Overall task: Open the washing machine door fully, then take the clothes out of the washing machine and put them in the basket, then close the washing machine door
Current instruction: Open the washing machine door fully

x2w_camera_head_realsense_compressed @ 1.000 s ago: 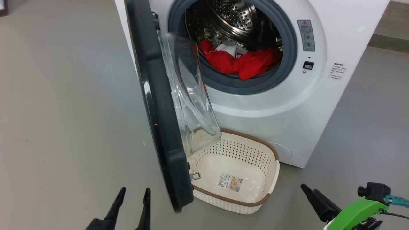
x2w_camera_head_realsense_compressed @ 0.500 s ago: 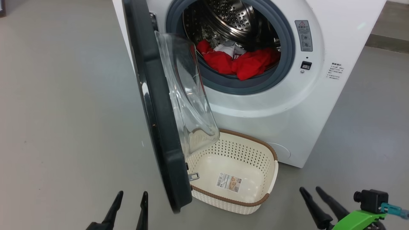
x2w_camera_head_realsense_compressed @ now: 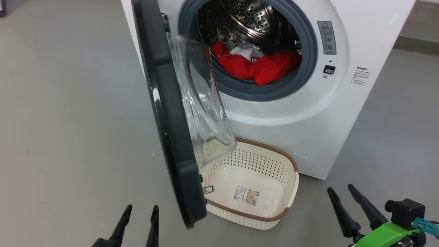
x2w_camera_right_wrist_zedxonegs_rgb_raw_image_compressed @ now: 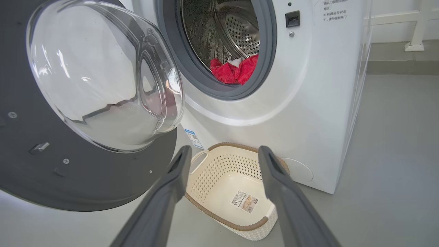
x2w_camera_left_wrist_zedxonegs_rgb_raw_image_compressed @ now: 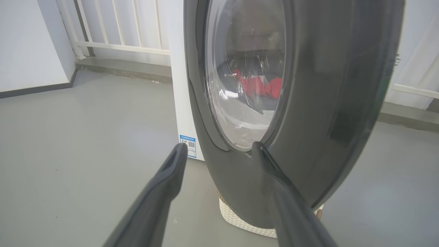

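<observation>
While the clothes (x2w_camera_head_realsense_compressed: pixel 260 67) lie heaped at the drum's 6 o'clock, one red fold spilling onto the grey gasket, nothing has reached the basket (x2w_camera_head_realsense_compressed: pixel 294 188). It sits bare on the floor just before the washing machine (x2w_camera_head_realsense_compressed: pixel 308 113), at 6 o'clock below the opening. The washing machine door (x2w_camera_head_realsense_compressed: pixel 171 137) stands out from the opening's 9 o'clock side, edge-on in the head view, with its glass bowl overhanging the basket's 9 o'clock end. The left tool (x2w_camera_head_realsense_compressed: pixel 142 207) at 7 o'clock and the right tool (x2w_camera_head_realsense_compressed: pixel 340 187) at 5 o'clock hold nothing, fingers parted. I judge the door not swung fully back. A reaching arm could knock it, or a dropped garment could catch on the bowl and miss the basket.
</observation>
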Available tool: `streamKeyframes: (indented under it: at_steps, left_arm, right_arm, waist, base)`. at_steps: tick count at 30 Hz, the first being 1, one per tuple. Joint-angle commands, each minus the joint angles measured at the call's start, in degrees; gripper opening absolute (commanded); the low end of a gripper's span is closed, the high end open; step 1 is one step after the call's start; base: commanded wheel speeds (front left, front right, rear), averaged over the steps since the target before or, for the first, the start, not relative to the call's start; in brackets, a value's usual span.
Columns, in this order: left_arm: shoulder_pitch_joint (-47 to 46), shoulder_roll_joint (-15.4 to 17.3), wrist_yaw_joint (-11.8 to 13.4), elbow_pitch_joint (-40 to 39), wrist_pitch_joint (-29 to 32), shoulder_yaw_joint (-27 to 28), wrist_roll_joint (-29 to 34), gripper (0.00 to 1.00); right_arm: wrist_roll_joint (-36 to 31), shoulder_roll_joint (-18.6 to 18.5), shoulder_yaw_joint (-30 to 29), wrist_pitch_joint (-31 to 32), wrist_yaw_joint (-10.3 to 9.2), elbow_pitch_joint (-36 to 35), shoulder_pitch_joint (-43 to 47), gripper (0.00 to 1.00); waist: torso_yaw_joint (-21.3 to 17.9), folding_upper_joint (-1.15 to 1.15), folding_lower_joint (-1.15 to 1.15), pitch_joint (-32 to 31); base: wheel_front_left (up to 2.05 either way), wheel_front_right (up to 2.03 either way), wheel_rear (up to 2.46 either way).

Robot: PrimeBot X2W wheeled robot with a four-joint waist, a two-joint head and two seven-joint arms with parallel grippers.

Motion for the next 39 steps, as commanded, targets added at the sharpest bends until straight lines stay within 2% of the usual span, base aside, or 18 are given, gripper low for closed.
streamKeyframes:
  at_steps: [1, 13, 23, 34, 36, 37, 38, 39]
  left_arm:
    - [-1.1, 0.3, -0.1, -1.6, -0.5, 1.9, 0.6, 1.0]
    - [-0.9, 0.3, -0.2, -2.7, -0.5, 2.0, 1.0, 1.0]
    - [-0.7, 0.3, -0.1, -2.7, -0.5, 1.7, 0.9, 1.0]
    - [-0.9, 0.3, 0.1, -3.1, -0.5, 2.1, 0.5, 1.0]
    - [-1.1, 0.3, 0.1, -3.7, -0.5, 2.5, -0.4, 0.28]
    - [-1.1, 0.3, 0.1, -3.7, -0.5, 2.5, -0.4, 0.28]
    - [-1.3, 0.3, 0.1, -4.3, -0.5, 3.0, -1.1, 0.0]
    - [-1.5, 0.3, 0.2, -5.2, -0.5, 3.5, -1.7, 0.0]
  right_arm:
    - [-1.6, -0.6, -0.3, -0.8, 0.36, -1.8, 0.2, 1.0]
    - [-9.9, 2.7, -7.6, -0.8, 0.36, -7.5, 3.2, 1.0]
    - [-12.8, 3.2, -6.8, -0.8, 0.36, -4.1, 5.0, 1.0]
    - [-13.8, 3.1, -7.4, -0.8, 0.36, -3.7, 4.4, 1.0]
    - [-14.0, 3.2, -7.4, -0.8, 0.36, -3.8, 4.4, 1.0]
    - [-14.0, 3.2, -7.4, -0.8, 0.36, -3.8, 4.4, 1.0]
    - [-14.1, 3.3, -7.4, -0.8, 0.36, -3.9, 4.4, 1.0]
    - [-14.1, 3.3, -7.3, -0.8, 0.36, -3.9, 4.4, 1.0]
  waist:
    - [-0.1, 0.0, 0.0, 0.0]
    - [-0.2, 0.0, 0.0, 0.0]
    - [0.0, 0.0, 0.0, -0.2]
    - [0.0, 0.0, 0.0, 0.0]
    - [0.1, 0.0, 0.0, 0.0]
    - [0.1, 0.0, 0.0, 0.0]
    - [0.1, 0.0, 0.0, 0.0]
    - [0.1, 0.0, 0.0, 0.0]
  base:
    - [0.0, 0.0, 0.0]
    - [0.0, 0.0, 0.0]
    - [0.0, 0.0, 0.0]
    - [0.0, 0.0, 0.0]
    - [0.0, 0.0, 0.0]
    - [0.0, 0.0, 0.0]
    - [0.0, 0.0, 0.0]
    - [0.0, 0.0, 0.0]
